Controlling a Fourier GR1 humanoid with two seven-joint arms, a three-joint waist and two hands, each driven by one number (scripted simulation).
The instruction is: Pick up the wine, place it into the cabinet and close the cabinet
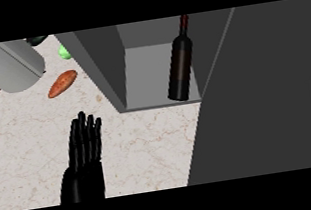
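Note:
A dark wine bottle (180,63) with a reddish neck stands inside the open grey cabinet (145,78), near its right wall. The cabinet's dark door (268,90) fills the right side of the view, swung across and hiding whatever lies behind it. My left hand (84,148) rests over the marble counter at lower left, fingers straight and pointing up, apart from the cabinet and holding nothing. My right hand does not show anywhere.
An orange sweet potato (62,83) lies on the counter (37,140) left of the cabinet. A green item (64,52) peeks out behind the cabinet's left wall. A large grey rounded appliance (3,66) sits at upper left.

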